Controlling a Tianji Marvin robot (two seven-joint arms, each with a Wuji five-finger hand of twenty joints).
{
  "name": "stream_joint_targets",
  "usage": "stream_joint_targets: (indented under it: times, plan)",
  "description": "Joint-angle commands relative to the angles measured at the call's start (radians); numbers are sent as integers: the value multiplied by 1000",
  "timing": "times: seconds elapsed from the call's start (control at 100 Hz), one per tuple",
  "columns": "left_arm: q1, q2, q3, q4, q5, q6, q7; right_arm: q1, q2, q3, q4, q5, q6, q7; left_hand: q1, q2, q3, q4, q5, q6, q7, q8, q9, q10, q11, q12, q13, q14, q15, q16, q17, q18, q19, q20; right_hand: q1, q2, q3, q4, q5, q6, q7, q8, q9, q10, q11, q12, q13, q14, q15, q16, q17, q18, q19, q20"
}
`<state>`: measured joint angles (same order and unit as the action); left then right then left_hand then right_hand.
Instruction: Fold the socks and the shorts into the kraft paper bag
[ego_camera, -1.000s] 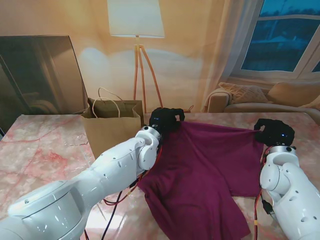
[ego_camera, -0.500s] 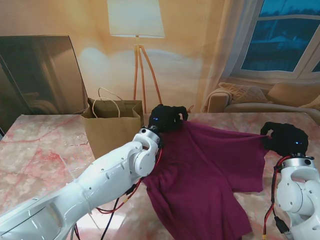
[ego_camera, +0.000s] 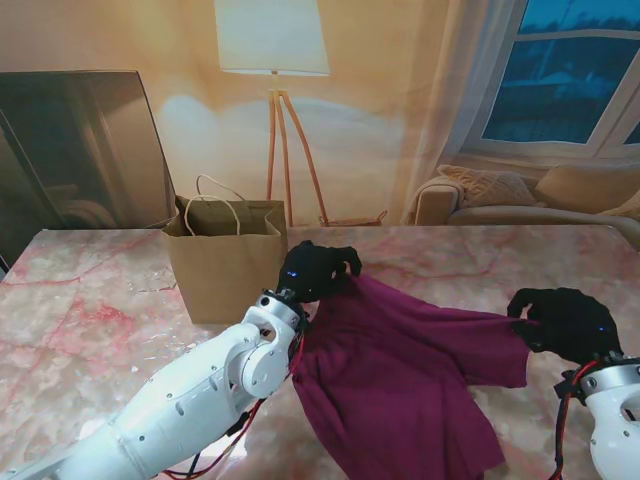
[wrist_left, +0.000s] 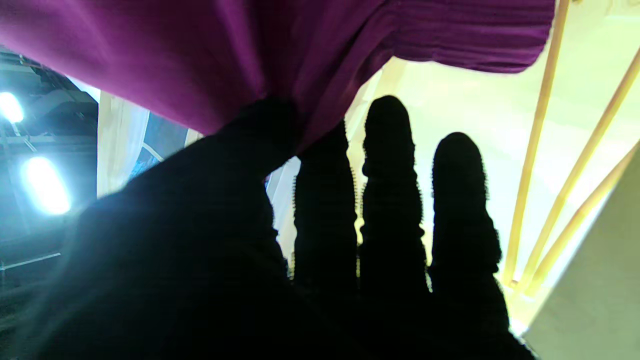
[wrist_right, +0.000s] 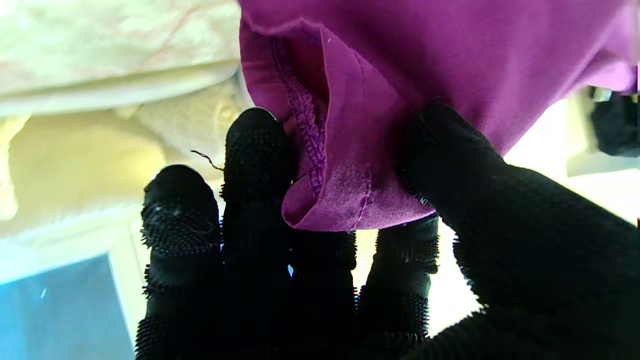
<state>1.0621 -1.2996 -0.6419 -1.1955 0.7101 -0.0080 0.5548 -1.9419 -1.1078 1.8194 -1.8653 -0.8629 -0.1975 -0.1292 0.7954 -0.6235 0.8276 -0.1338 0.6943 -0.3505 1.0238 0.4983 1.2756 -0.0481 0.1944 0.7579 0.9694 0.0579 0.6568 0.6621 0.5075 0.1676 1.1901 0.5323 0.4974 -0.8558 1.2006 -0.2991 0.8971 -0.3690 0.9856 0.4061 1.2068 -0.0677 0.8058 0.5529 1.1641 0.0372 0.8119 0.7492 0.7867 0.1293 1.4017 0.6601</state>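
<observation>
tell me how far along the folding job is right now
Early stage. Nothing looks packed: the kraft paper bag stands upright beside the left hand, with no cloth showing at its mouth. In hand: left hand and right hand each pinch an edge of the maroon shorts, lifted for a fold. Left: finishing the fold, bagging. No socks are visible.

The shorts (ego_camera: 400, 370) lie spread on the table (ego_camera: 90, 300), right of the bag (ego_camera: 225, 265), which stands upright at the left. The left hand (ego_camera: 315, 270) sits at the shorts' far left corner, just right of the bag; the right hand (ego_camera: 565, 322) sits at their right corner, well apart from the left. Between the hands the far edge hangs raised. The near part runs off toward me. A lamp (ego_camera: 275, 90) stands behind the bag; a sofa (ego_camera: 520, 195) is behind the table's right end.
</observation>
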Motion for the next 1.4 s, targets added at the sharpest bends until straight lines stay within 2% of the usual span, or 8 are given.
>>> stream_joint_targets:
  times: [0.0,0.14,0.28,0.35,0.61,0.91,1.04,1.39]
  plan:
    - [34,15,-8,-19,-16,-9,-1,-31,-1,7,-21,-13,-11,16,8,-20,44,-59,1,-30,28,8,28,-27,-15,-6,22,-11,-9,13,16,-7,28,-9,30,4,28,-34,51,-12,52,-3,45,24,3,18,43,-4,25,30,10,-2,30,22]
    - [97,42,-47,-85,12,1,-14,-74,-4,30,-50,39,-61,45,7,-19,40,-59,3,-36,26,9,26,-29,-17,-9,25,-10,-8,12,24,-4,28,-14,30,0,28,-35,52,-8,52,-7,49,26,-1,20,50,-1,23,33,17,-2,28,26]
    - [156,64,-88,-130,32,-12,-27,-111,-6,45,-75,82,-125,60,15,-15,34,-58,5,-25,23,12,27,-15,-26,-25,24,0,-8,10,32,15,28,-23,22,0,25,-37,52,-17,51,-9,57,18,-10,19,62,-5,16,32,31,1,37,36]
    - [180,75,-104,-144,49,-16,-28,-128,-4,47,-88,106,-151,89,14,-15,29,-56,7,-27,20,12,28,-18,-29,-31,20,0,-10,7,31,23,25,-27,18,0,23,-39,54,-15,51,-10,60,19,-13,18,67,-2,15,32,35,4,45,41]
    - [246,113,-162,-171,101,-55,-61,-181,5,19,-127,101,-216,133,9,-20,39,-56,10,-45,20,22,28,-28,-33,-44,6,-3,-22,2,10,26,16,-34,9,-2,20,-43,56,-18,49,-13,71,14,-18,16,85,-6,14,29,53,0,56,37]
    - [318,135,-222,-197,116,-108,-89,-195,8,-53,-124,75,-262,106,7,-18,43,-59,8,-47,17,29,27,-30,-36,-54,-1,-5,-29,0,-8,27,8,-35,6,8,19,-42,49,-28,48,-10,63,7,-22,18,77,-8,7,24,48,2,55,26]
    - [337,141,-235,-205,126,-119,-91,-188,11,-81,-116,100,-275,118,6,-19,44,-59,7,-48,17,31,27,-31,-36,-55,-2,-7,-29,0,-7,27,9,-35,6,10,18,-41,49,-28,47,-9,63,6,-23,19,77,-8,6,23,46,3,55,24]
    - [415,166,-323,-239,139,-170,-151,-153,23,-172,-82,169,-324,168,5,-17,46,-60,4,-52,16,40,25,-37,-34,-56,-3,-11,-32,1,-11,24,9,-34,5,10,18,-41,48,-27,47,-4,66,9,-25,18,83,-3,6,22,52,5,64,19]
